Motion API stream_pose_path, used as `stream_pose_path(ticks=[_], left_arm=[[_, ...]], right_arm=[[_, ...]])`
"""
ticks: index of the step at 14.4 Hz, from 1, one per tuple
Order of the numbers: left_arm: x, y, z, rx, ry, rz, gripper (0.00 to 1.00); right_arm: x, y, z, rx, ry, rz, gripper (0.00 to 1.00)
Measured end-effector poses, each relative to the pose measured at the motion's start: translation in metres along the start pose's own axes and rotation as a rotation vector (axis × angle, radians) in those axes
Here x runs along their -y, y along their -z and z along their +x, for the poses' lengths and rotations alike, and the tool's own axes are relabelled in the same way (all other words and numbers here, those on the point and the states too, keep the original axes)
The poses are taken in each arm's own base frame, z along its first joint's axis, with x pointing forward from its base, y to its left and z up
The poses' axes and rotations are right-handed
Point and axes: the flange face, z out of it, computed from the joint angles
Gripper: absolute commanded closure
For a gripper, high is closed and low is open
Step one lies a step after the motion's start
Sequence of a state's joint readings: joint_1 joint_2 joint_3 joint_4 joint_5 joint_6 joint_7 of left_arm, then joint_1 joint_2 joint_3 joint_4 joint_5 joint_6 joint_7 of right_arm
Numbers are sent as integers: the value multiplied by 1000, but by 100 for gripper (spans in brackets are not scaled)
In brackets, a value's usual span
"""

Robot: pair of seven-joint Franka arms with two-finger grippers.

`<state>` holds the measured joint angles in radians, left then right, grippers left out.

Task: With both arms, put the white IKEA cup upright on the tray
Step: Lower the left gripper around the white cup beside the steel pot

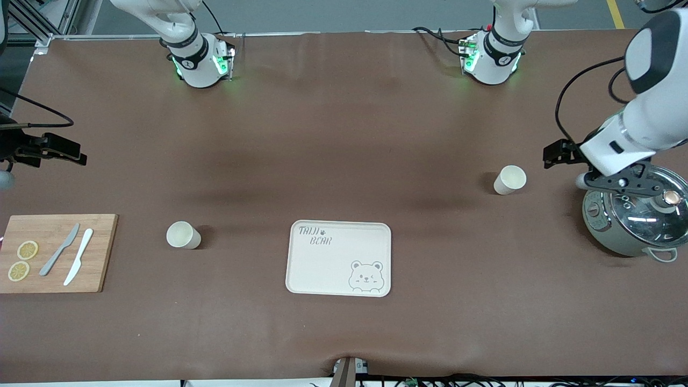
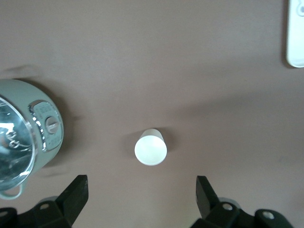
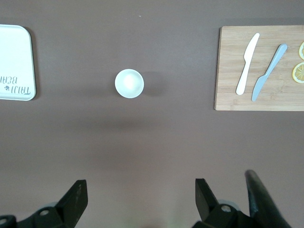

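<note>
Cream tray (image 1: 338,258) lies bare, two white cups (image 1: 509,179) (image 1: 183,235) stand apart; both tools (image 2: 141,190) (image 3: 141,194) hover open.

A brown table (image 1: 344,134) fills the front view. On it, low in the middle of the frame, lies the cream tray (image 1: 338,258). At lower left sits a wooden cutting board (image 1: 56,252), with a white cup (image 1: 183,235) between board and tray. A second white cup (image 1: 509,179) stands at middle right, and a pale green pot (image 1: 634,215) with a glass lid sits at the frame's right edge.
</note>
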<state>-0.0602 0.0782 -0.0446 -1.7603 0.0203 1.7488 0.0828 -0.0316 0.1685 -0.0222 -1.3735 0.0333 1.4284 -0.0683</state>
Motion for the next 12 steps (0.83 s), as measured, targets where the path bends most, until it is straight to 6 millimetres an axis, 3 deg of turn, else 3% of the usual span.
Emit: stream_pose_path(ticks=[6, 12], left_arm=[[1, -94, -16, -5, 4, -5, 0], [18, -162, -37, -54, -7, -3, 0]], right_arm=[[0, -2, 6, -25, 1, -2, 0], [1, -6, 10, -29, 2, 1, 0]])
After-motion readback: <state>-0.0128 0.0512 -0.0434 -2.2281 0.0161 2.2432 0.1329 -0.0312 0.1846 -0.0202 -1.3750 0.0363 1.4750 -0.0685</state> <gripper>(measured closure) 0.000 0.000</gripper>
